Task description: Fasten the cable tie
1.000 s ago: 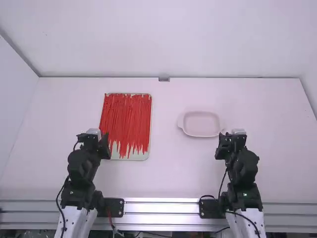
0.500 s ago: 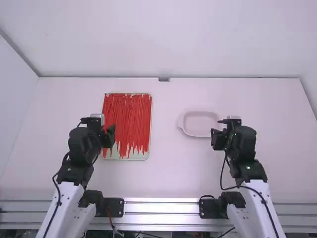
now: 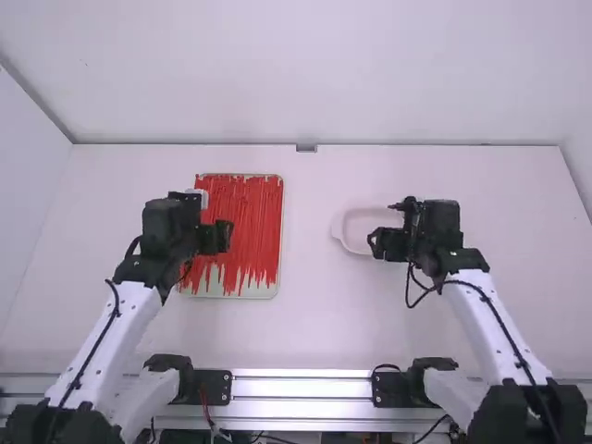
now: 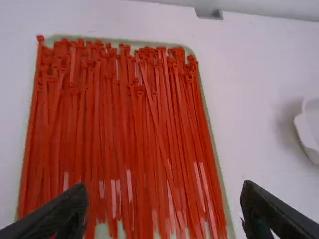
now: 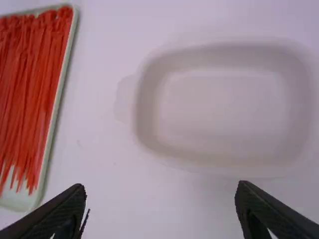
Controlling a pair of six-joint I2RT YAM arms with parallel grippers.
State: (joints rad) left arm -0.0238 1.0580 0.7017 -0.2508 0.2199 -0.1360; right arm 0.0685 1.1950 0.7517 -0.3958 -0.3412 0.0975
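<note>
Nothing is fastened yet. The red cable ties [image 3: 238, 227] lie on their tray [image 3: 263, 290], middle left. Both jaws are wide apart, empty.

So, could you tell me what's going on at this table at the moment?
Two robot arms are set up to fasten a cable tie, but neither holds anything yet. The left gripper hovers open above the red cable ties lying on their tray. The right gripper hangs open by the white dish, which is empty.
</note>
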